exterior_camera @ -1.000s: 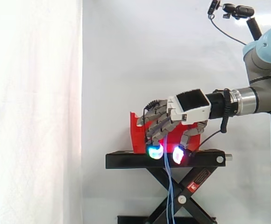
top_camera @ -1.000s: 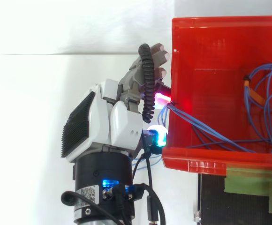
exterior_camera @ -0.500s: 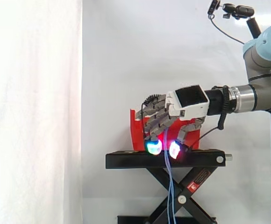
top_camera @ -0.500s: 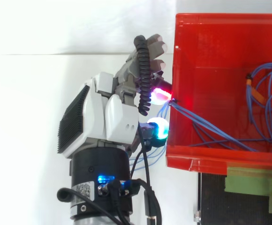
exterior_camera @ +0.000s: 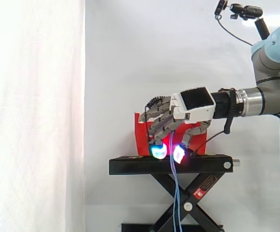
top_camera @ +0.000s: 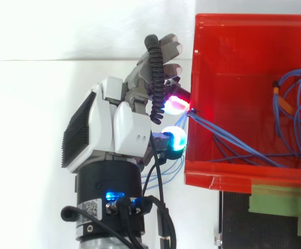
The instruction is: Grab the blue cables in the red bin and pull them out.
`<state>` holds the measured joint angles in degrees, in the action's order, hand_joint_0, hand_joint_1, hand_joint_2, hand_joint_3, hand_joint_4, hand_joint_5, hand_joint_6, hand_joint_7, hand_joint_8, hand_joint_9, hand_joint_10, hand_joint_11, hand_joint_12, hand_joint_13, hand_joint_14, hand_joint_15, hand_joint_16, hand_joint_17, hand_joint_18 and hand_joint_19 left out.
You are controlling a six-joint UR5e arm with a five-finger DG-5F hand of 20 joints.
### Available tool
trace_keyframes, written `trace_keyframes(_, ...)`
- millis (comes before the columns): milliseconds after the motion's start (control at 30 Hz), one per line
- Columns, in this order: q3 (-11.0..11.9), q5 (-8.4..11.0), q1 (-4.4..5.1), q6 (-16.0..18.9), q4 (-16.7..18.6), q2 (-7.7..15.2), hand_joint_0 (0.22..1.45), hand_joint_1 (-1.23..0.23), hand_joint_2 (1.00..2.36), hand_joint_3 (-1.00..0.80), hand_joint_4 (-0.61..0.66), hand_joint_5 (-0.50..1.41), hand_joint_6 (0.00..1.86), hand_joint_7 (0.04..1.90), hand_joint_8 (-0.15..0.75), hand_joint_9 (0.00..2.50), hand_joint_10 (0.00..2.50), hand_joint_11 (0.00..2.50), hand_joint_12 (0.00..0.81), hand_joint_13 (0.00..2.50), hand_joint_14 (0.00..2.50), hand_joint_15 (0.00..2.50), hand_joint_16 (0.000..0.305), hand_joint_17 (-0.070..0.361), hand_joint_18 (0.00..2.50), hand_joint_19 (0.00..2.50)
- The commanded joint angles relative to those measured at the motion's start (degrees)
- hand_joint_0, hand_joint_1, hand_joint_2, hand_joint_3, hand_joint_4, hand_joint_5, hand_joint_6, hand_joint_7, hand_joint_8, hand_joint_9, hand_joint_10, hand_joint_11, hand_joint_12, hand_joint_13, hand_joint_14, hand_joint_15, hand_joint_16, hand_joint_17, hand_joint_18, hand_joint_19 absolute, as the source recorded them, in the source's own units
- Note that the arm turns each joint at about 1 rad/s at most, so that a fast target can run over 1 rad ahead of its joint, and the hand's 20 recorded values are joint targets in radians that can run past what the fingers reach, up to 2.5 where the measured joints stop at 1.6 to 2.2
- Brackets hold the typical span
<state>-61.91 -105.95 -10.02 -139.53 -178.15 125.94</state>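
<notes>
Blue cables [top_camera: 232, 141] hang over the side wall of the red bin [top_camera: 218, 179] between the parted fingertips of the robot hand [top_camera: 122, 129], which has risen slightly in the last second while loops remain inside.

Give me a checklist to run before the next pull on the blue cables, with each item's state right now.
1. Hand closed on the blue cables: not ok, the fingertips stand apart.
2. Cables run over the red bin wall to the hand: ok.
3. Cables all out of the bin: not ok, much of them lies inside.
4. Bin seated on the black stand: ok.
5. Cables free of snags inside the bin: cannot tell.
</notes>
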Motion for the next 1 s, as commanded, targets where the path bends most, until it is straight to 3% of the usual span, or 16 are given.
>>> trace_keyframes(0,-0.49,-0.04,0.0,-0.08,-0.8,0.0,0.8,-1.06,1.0,-1.0,0.21,0.91,0.01,0.79,0.264,0.8,0.01,0.38,0.36,0.5,0.01,0.25,0.052,0.117,0.49,0.44)
trace_keyframes(200,-2.51,-0.04,0.0,-0.08,0.08,0.0,0.8,-1.06,1.0,-1.0,0.21,0.91,0.01,0.8,0.267,0.8,0.01,0.38,0.36,0.5,0.01,0.25,0.052,0.117,0.49,0.44)
trace_keyframes(967,-2.43,-0.39,0.09,-0.17,3.42,0.0,0.8,-1.05,1.0,-1.0,0.22,0.88,0.01,0.76,0.265,0.8,0.01,0.38,0.362,0.5,0.01,0.25,0.052,0.117,0.49,0.45)
